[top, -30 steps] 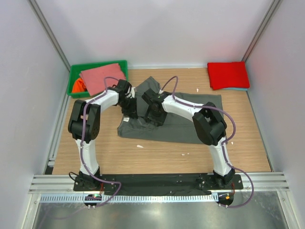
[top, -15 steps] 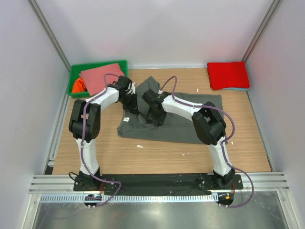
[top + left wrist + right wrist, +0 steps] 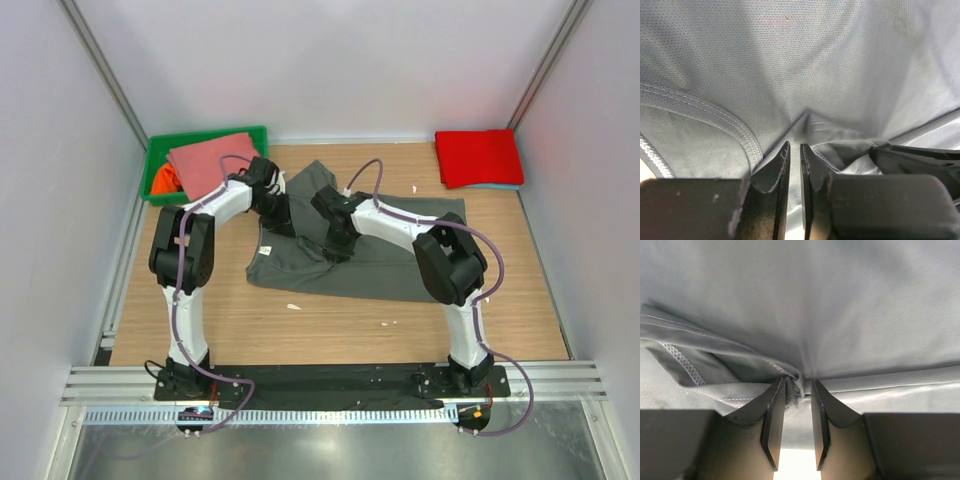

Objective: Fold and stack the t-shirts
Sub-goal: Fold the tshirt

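Note:
The dark grey t-shirt (image 3: 400, 265) lies spread on the wooden table, its left part bunched. My left gripper (image 3: 278, 222) is down on the shirt's upper left part; in the left wrist view (image 3: 794, 150) its jaws are nearly closed, with grey cloth (image 3: 850, 75) showing between them. My right gripper (image 3: 338, 248) is down on the shirt's middle; in the right wrist view (image 3: 799, 385) its jaws are part open around a bunched hem of the same cloth (image 3: 840, 300). A folded red t-shirt (image 3: 478, 157) lies at the back right on a light-blue one (image 3: 505, 185).
A green bin (image 3: 205, 134) at the back left holds a salmon-pink shirt (image 3: 213, 160) and an orange one (image 3: 163, 180). Small white scraps (image 3: 293, 306) lie on the wood in front of the grey shirt. Grey walls close in both sides and the back.
My left gripper has shifted slightly away from me and to the right over the grey shirt, my right one only to the right. The shirt's left part has stayed in place.

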Available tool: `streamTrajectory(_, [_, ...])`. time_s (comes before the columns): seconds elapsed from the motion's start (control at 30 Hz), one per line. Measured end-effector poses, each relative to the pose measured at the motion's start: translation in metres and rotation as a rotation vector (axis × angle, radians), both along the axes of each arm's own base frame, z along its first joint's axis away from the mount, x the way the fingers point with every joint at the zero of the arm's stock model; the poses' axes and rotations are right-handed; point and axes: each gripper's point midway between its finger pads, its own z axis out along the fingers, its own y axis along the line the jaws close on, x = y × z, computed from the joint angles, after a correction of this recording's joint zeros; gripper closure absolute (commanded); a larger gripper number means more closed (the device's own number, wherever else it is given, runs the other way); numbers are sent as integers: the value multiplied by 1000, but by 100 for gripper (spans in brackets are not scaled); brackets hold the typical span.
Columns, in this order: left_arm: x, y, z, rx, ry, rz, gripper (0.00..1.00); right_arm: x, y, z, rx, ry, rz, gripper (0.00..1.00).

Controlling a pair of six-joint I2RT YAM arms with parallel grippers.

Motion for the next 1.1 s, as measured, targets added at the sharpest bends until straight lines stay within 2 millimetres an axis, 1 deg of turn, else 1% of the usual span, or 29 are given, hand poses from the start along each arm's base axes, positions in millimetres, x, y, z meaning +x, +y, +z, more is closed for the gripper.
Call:
streamTrajectory(0.17, [-1,-5,-1,-25,26,25,88,4,-13,4,11,-22,-1,67])
streamTrajectory(0.33, [2,-10,-3,-53,43,53,90,2,-19,1,34,-34,11,67])
streamTrajectory(0.4, [2,-10,-4,-51,42,61,81,2,-19,0,47,-36,34,69])
streamTrajectory(0.47, [4,-9,-3,-44,32,62,72,2,-18,0,66,-37,62,79])
streamTrajectory(0.53, [5,-8,-3,-37,24,60,66,-3,-19,0,97,-37,93,79])
streamTrajectory(0.6, [5,-9,0,-40,14,48,64,-14,-26,0,101,-27,113,76])
streamTrajectory(0.67, [6,-11,4,-51,6,35,62,-24,-35,2,101,-28,133,68])
streamTrajectory(0.73, [6,-14,7,-69,-3,15,60,-29,-41,7,106,-39,163,64])
streamTrajectory(0.77, [6,-16,8,-78,-9,1,59,-28,-41,11,117,-51,181,61])
streamTrajectory(0.9, [1,-26,11,-107,-18,-55,57,-16,-26,21,184,-118,261,52])
streamTrajectory(0.93, [0,-29,12,-110,-22,-67,57,-15,-23,22,197,-129,278,47])
streamTrajectory(0.97, [0,-32,13,-110,-30,-82,57,-13,-20,23,208,-140,289,46])
streamTrajectory(1.03, [0,-38,16,-111,-49,-114,53,-10,-14,26,236,-163,310,44])
streamTrajectory(1.1, [4,-45,21,-110,-84,-153,53,-8,-9,28,259,-173,321,44])
